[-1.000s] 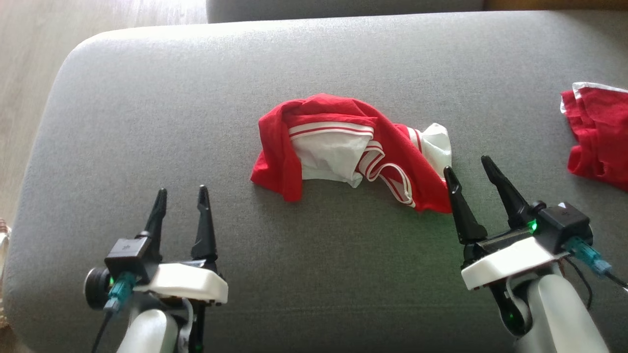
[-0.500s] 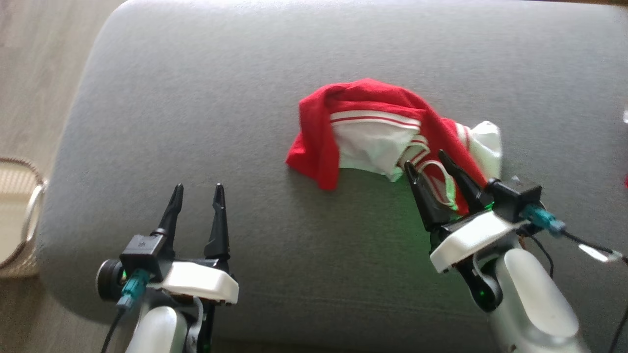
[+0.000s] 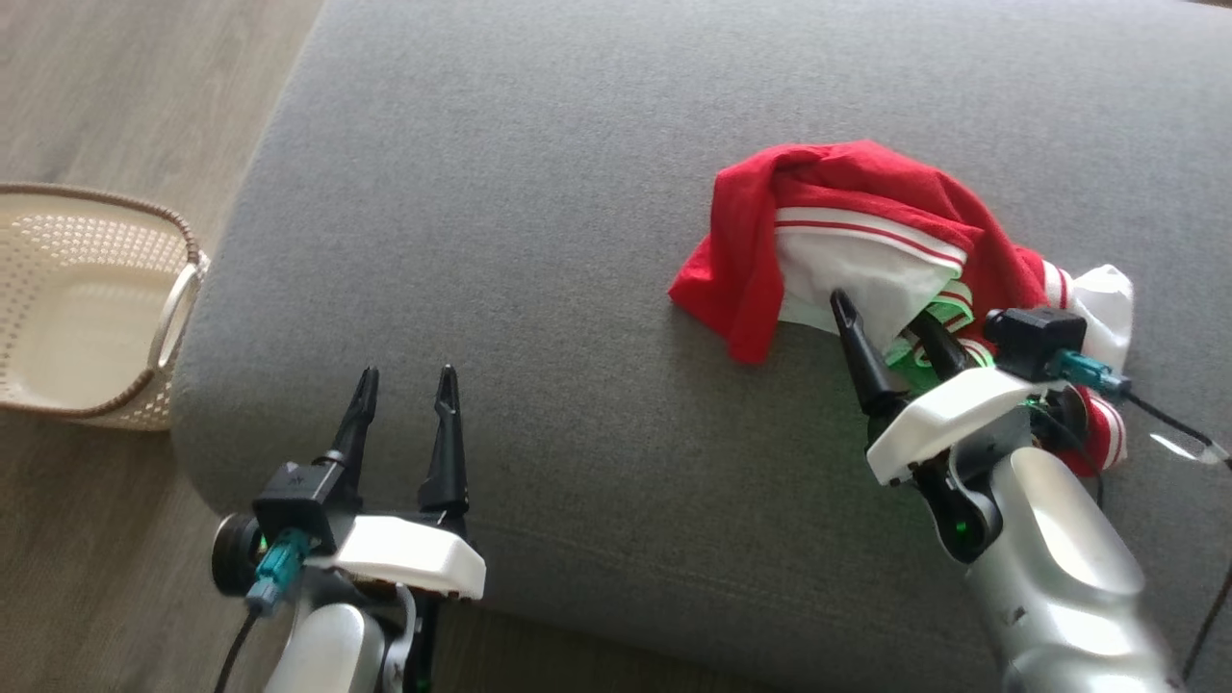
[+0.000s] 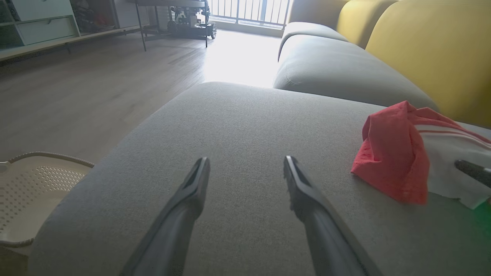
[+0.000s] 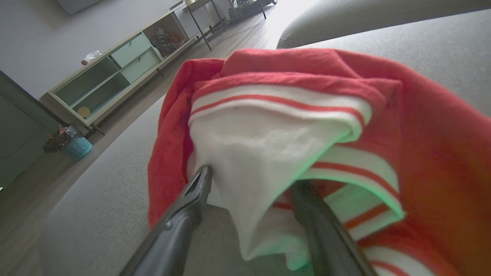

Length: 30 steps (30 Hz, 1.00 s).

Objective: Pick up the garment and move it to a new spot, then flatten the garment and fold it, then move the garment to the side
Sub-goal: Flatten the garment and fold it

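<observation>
A red and white garment (image 3: 847, 192) is seen lying crumpled on the grey sofa cushion (image 3: 529, 241), towards its right side, with a red-striped white rib band folded over a white panel. The right gripper (image 3: 878, 310) is placed at the near edge of the heap, its two dark fingers spread wide; in the right wrist view a hanging fold of the white cloth is found between them, one finger laid against that cloth and the tip of the other hidden under the striped band. No clamping on the fabric is shown. A green glow is cast on the cloth beside this gripper. The left gripper (image 3: 407, 371) is held over the cushion's near left part, well apart from the garment, its fingers parted and nothing between them. A small pale mark on its camera housing (image 3: 289, 486) is too small to be read. A cream perforated basket (image 3: 58, 231) is set on the wooden floor (image 3: 144, 87) just beside the cushion's left end.
</observation>
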{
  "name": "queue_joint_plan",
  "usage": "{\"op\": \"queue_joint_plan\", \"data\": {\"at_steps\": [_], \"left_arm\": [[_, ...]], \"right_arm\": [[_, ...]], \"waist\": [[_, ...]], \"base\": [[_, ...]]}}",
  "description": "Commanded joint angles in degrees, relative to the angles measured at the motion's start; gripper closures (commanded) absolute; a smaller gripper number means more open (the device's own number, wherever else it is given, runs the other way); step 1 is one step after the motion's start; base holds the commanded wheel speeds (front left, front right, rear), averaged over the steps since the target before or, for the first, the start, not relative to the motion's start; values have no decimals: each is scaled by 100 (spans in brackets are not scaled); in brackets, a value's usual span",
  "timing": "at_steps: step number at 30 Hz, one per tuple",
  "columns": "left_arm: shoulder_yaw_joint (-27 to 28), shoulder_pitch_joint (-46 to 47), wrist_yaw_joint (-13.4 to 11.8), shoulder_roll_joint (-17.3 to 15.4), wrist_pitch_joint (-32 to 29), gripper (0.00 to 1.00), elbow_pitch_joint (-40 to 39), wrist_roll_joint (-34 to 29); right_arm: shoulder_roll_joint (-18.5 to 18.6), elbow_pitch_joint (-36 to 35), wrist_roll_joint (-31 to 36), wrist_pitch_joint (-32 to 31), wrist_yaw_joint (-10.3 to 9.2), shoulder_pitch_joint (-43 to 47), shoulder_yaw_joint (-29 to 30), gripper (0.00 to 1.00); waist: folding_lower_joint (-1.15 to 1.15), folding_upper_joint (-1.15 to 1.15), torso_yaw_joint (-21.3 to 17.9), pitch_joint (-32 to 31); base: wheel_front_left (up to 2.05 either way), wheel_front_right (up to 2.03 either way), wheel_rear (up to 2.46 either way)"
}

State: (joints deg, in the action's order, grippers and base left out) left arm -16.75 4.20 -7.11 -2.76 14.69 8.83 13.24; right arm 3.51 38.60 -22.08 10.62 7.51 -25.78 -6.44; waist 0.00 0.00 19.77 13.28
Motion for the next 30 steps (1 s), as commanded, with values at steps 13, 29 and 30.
{"op": "queue_joint_plan", "data": {"at_steps": [13,29,30], "left_arm": [[274,122,-40,-12,30,0,-134,17],[275,-248,82,-12,30,0,-62,21],[274,-275,90,-12,30,0,-59,33]], "right_arm": [[-50,-237,632,422,-2,-296,666,100],[1178,-2989,1873,-546,-2,-1023,1981,100],[1258,-3108,1945,-614,-2,-1164,1959,100]], "waist": [[0,0,-333,-350],[0,0,-560,-1218],[0,0,-508,-1232]], "base": [[0,0,0],[0,0,0],[0,0,0]]}}
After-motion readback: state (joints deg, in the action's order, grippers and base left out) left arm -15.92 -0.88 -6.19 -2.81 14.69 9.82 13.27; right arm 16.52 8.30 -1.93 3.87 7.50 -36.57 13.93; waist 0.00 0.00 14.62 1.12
